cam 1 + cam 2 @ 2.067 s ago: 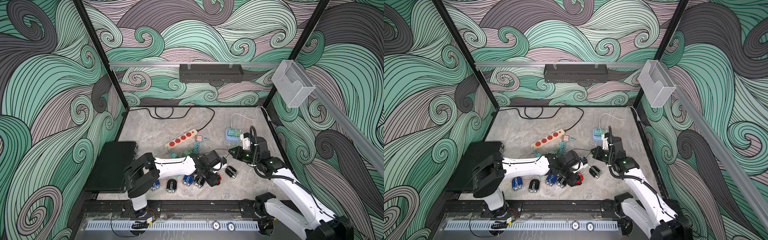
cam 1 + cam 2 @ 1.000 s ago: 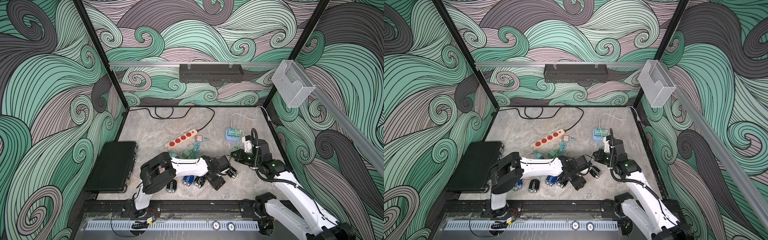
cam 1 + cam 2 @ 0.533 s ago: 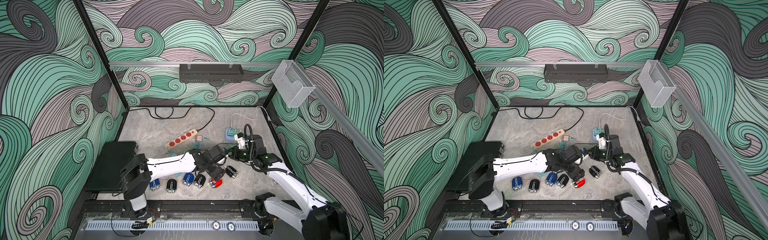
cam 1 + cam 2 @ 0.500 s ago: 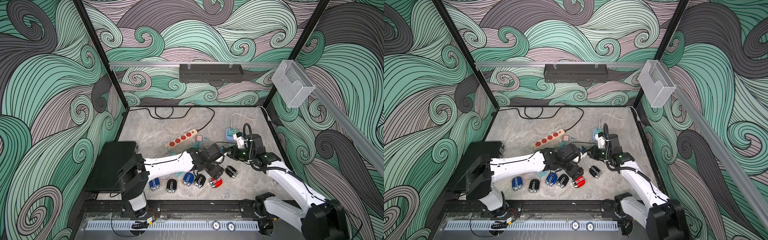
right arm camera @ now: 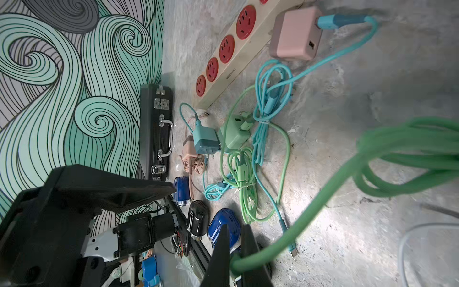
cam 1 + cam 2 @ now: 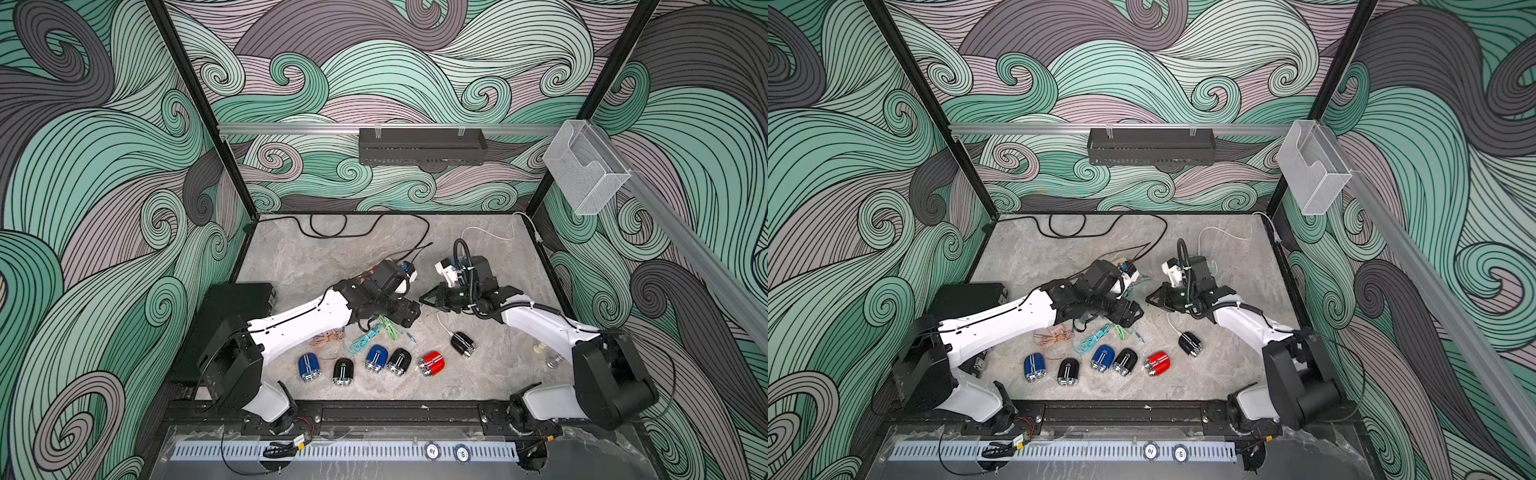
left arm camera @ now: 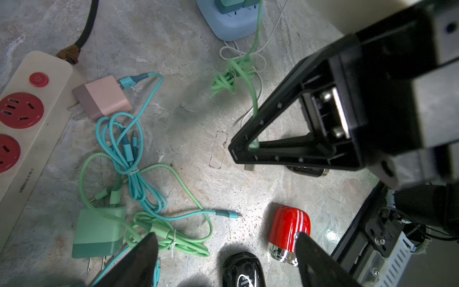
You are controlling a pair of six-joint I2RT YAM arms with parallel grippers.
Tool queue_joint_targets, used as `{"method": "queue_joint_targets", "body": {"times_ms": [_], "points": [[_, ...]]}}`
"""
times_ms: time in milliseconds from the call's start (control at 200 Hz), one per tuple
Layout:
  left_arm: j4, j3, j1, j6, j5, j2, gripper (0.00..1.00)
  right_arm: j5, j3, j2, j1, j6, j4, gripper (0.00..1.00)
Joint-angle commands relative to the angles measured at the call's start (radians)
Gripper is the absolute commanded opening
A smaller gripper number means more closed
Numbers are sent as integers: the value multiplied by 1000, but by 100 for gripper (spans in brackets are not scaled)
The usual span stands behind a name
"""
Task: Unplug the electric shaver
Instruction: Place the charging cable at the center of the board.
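The red electric shaver (image 6: 432,362) (image 6: 1157,363) lies on the grey floor at the front, with no cable in it. In the left wrist view my left gripper (image 7: 226,236) stands open above the red shaver (image 7: 289,231) and a black shaver (image 7: 242,270), holding nothing. My right gripper (image 5: 235,227) is shut on a green cable (image 5: 310,216), a short way behind the red shaver. The green cable (image 7: 253,99) runs from the right gripper (image 7: 236,151) to a blue socket cube (image 7: 231,22). In both top views the two grippers (image 6: 409,313) (image 6: 1149,300) nearly meet mid-table.
Several more blue and black shavers (image 6: 376,358) lie in a row at the front; another black one (image 6: 462,344) has a white cable. Coiled green and teal cables (image 7: 139,174), chargers (image 7: 101,98) and a red-socket power strip (image 7: 24,111) lie behind. A black case (image 5: 156,129) stands at the left wall.
My left gripper has opened and pulled back from the red shaver, which now lies uncovered. My right gripper has moved left toward mid-table with the green cable.
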Motion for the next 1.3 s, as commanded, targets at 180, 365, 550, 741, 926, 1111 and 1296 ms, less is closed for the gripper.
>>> {"method": "queue_joint_targets", "body": {"times_ms": [180,365,550,741,926,1111,1296], "points": [[75,-8,47,18,63,-28,84,98,48,77,17,24,22,22],[73,21,55,47,63,-3,83,133,65,86,17,4,-18,35],[66,66,58,80,78,42,83,191,73,44,12,-31,-103,44],[63,149,77,175,113,102,80,291,40,-96,-20,-68,-213,44],[52,290,116,315,182,225,78,342,-15,-304,-104,-104,-328,43],[52,454,157,424,266,390,77,357,-26,-453,-187,-124,-413,43],[38,657,191,496,306,569,74,362,-37,-557,-250,-94,-443,42]]}}
